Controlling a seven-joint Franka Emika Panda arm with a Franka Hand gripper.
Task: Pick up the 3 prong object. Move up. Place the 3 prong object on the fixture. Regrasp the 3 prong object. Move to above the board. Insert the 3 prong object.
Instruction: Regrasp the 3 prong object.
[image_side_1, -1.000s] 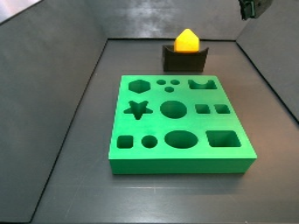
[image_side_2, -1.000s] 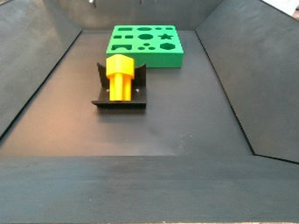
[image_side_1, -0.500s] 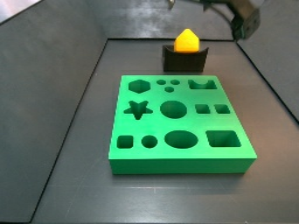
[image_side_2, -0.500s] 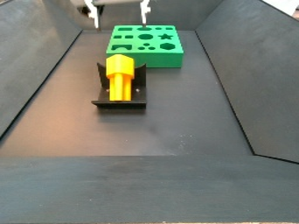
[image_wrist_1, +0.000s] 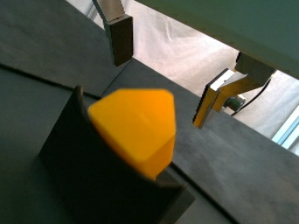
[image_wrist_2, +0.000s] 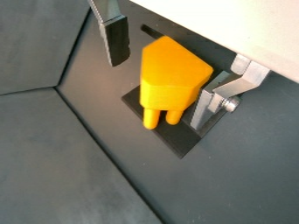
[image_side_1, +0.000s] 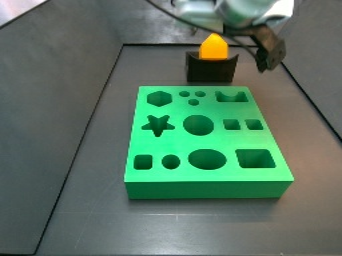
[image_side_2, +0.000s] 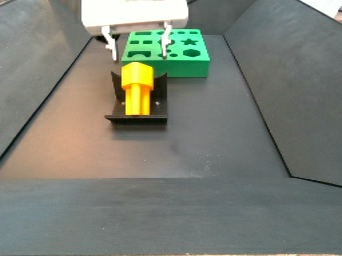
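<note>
The orange-yellow 3 prong object (image_side_2: 136, 84) rests on the dark fixture (image_side_2: 135, 116), in front of the green board (image_side_2: 170, 52). In a side view the object (image_side_1: 214, 45) sticks up from the fixture (image_side_1: 211, 69) behind the board (image_side_1: 207, 140). My gripper (image_side_2: 135, 44) is open just above the object, empty. In both wrist views its fingers (image_wrist_2: 114, 39) (image_wrist_1: 119, 39) stand on either side of the object (image_wrist_2: 173, 77) (image_wrist_1: 135, 128) with gaps, not touching it. The prongs show in a wrist view (image_wrist_2: 159, 116).
Dark walls (image_side_2: 47, 80) enclose the dark floor (image_side_2: 174, 160) on all sides. The arm (image_side_1: 227, 10) reaches in from above the back wall.
The gripper has come down from the top edge of the views to just over the object on the fixture. The object, fixture and board have not moved.
</note>
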